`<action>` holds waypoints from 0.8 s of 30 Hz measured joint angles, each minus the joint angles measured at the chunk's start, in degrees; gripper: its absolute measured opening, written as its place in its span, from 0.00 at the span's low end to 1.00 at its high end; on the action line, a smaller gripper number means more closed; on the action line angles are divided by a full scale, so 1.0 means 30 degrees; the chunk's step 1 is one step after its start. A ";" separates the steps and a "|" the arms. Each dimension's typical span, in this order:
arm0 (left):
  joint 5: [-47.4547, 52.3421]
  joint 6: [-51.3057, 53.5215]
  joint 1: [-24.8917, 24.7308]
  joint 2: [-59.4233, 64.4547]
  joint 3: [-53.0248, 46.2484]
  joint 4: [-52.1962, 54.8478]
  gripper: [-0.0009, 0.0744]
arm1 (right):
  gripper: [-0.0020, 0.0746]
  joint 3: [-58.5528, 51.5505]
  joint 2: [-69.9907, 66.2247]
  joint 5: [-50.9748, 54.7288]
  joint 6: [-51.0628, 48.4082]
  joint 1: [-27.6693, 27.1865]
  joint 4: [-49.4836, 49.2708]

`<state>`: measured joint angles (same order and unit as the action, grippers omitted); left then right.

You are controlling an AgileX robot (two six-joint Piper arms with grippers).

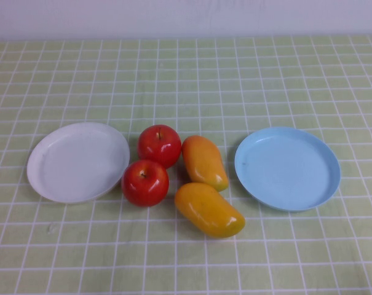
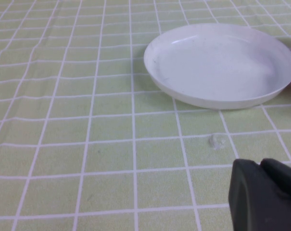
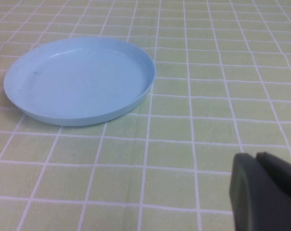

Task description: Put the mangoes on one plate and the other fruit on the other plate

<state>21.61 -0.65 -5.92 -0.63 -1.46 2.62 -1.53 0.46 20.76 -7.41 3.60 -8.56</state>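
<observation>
Plates sit empty on our desk (image 1: 186, 74): white (image 1: 78, 161) left, blue (image 1: 287, 168) right, mangoes (image 1: 205, 162) and apples (image 1: 159, 145) touching between. Crowded fruit may roll when nudged. Left end effector (image 2: 265, 195) and right end effector (image 3: 265, 192) hang back; both are closed and empty.

High view angled down over the table, left wrist view low beside white plate (image 2: 221, 65), right wrist view low beside blue plate (image 3: 80, 79)
</observation>
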 joint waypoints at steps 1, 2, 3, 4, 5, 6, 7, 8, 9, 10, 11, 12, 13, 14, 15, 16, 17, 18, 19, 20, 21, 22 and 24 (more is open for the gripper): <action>0.0000 0.0000 0.0000 0.0000 0.0000 0.0000 0.02 | 0.01 0.0000 0.0000 0.0000 0.0000 0.0000 0.0000; 0.0000 0.0000 0.0000 0.0000 0.0000 0.0000 0.02 | 0.01 0.0000 0.0000 0.0000 0.0000 0.0000 0.0000; 0.0000 0.0000 0.0000 0.0000 0.0000 0.0000 0.02 | 0.01 0.0000 0.0000 0.0000 0.0000 0.0000 0.0000; 0.0000 0.0000 0.0000 0.0000 0.0000 0.0000 0.02 | 0.01 0.0000 0.0000 0.0000 0.0000 0.0000 0.0000; 0.0000 0.0000 0.0000 0.0000 0.0000 0.0000 0.02 | 0.01 0.0000 0.0000 0.0000 0.0000 0.0000 0.0000; 0.0000 0.0000 0.0000 0.0000 0.0000 0.0000 0.02 | 0.01 0.0000 0.0000 0.0000 0.0000 0.0000 0.0000; 0.0000 0.0000 0.0000 0.0000 0.0000 0.0000 0.02 | 0.01 0.0000 0.0000 0.0000 0.0000 0.0000 0.0000; 0.0000 0.0000 0.0000 0.0000 0.0000 0.0000 0.02 | 0.01 0.0000 0.0000 0.0000 0.0000 0.0000 0.0000; 0.0000 0.0000 0.0000 0.0000 0.0000 0.0076 0.02 | 0.01 0.0000 0.0000 0.0000 0.0000 0.0000 0.0000; 0.0000 0.0000 0.0000 0.0000 0.0000 0.0118 0.02 | 0.01 0.0000 0.0000 0.0000 0.0000 0.0000 0.0000; 0.0000 0.0000 0.0000 0.0000 0.0000 0.0151 0.02 | 0.01 0.0000 0.0000 0.0000 0.0000 0.0000 0.0000; 0.0000 0.0000 0.0000 0.0000 0.0000 0.0206 0.02 | 0.01 0.0000 0.0000 0.0000 0.0000 0.0000 0.0000; 0.0000 0.0000 0.0000 0.0000 0.0000 0.0201 0.02 | 0.01 0.0000 0.0000 0.0000 0.0000 0.0000 0.0000; 0.0000 0.0000 0.0000 0.0000 0.0000 0.0201 0.02 | 0.01 0.0000 0.0000 0.0000 0.0000 0.0000 0.0000; 0.0000 0.0000 0.0000 0.0000 0.0000 0.0201 0.02 | 0.01 0.0000 0.0000 0.0000 0.0000 0.0000 0.0000; -0.0037 -0.0014 0.0000 0.0000 0.0000 0.0215 0.02 | 0.01 0.0000 0.0000 0.0000 0.0000 0.0000 0.0000; -0.0071 -0.0047 0.0000 0.0000 0.0000 0.0246 0.02 | 0.01 0.0000 0.0000 0.0000 0.0000 0.0000 0.0000; -0.0161 -0.0093 0.0000 0.0000 0.0000 0.0246 0.02 | 0.01 0.0000 0.0000 0.0000 0.0000 0.0000 0.0000; -0.0394 -0.0168 0.0000 0.0000 0.0000 0.0246 0.02 | 0.01 0.0000 0.0000 0.0000 0.0000 0.0000 0.0000; -0.0602 -0.0341 0.0000 0.0000 0.0000 0.0092 0.02 | 0.01 0.0000 0.0000 0.0000 0.0000 0.0000 0.0000; -0.0924 -0.0617 0.0000 0.0000 0.0000 -0.0206 0.02 | 0.01 0.0000 0.0000 0.0000 0.0000 0.0000 0.0000; -0.1274 -0.1086 0.0000 0.0000 0.0000 -0.0719 0.02 | 0.01 0.0000 0.0000 0.0000 0.0000 0.0000 0.0000; -0.1915 -0.2354 0.0000 0.0000 0.0000 -0.2027 0.02 | 0.01 0.0000 0.0000 0.0000 0.0000 0.0000 0.0000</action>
<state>15.87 -7.71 -5.92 -0.63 -1.46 -3.46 -1.53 0.46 20.76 -7.41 3.60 -8.56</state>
